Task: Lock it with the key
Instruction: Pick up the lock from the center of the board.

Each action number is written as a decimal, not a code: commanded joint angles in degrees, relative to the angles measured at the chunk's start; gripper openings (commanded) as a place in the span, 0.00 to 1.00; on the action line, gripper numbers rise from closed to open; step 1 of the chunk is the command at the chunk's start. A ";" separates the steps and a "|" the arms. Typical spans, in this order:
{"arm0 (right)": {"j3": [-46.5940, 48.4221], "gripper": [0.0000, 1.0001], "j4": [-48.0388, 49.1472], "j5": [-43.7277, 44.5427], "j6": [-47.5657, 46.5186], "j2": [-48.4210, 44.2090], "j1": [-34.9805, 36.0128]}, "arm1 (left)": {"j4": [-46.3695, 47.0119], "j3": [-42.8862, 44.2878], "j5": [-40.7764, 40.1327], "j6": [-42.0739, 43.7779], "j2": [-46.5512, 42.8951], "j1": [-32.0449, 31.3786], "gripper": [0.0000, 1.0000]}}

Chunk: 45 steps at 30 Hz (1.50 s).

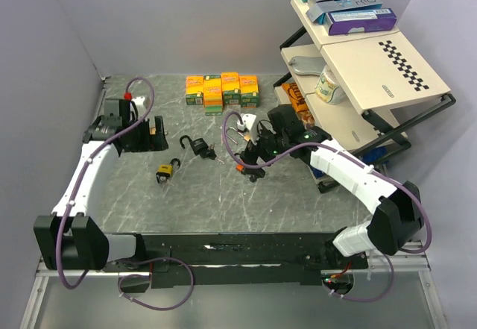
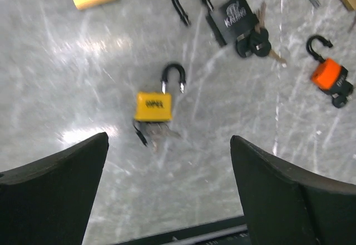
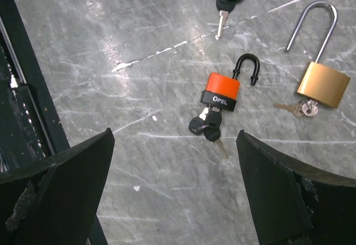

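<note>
Your right gripper point(image 3: 175, 189): jaws wide open, empty; small orange padlock with open black shackle point(image 3: 221, 92) sits ahead between them, black-headed keys point(image 3: 207, 127) nearest; centre on its body before closing; left gripper point(image 2: 169, 189) equally agape, empty, square yellow padlock point(image 2: 154, 106) between.

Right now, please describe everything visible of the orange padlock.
The orange padlock lies flat on the grey marbled table. Its body is orange, glossy like plastic, with a black band marked OPEL. The black shackle stands open, one end free. Black-headed keys stick out of its keyhole. Nothing else touches it.
</note>
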 commanded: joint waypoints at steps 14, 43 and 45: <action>12.05 1.00 -6.28 -3.84 -3.98 9.00 -0.38 | -26.34 55.77 11.77 45.25 46.22 6.84 0.96; 16.36 1.00 -8.40 -7.36 -3.37 16.13 -2.22 | -19.76 52.91 6.50 64.94 55.29 -4.69 0.96; 15.84 1.00 -8.40 -7.10 -3.55 15.77 -2.22 | -26.07 56.48 5.78 69.00 58.79 -2.93 0.96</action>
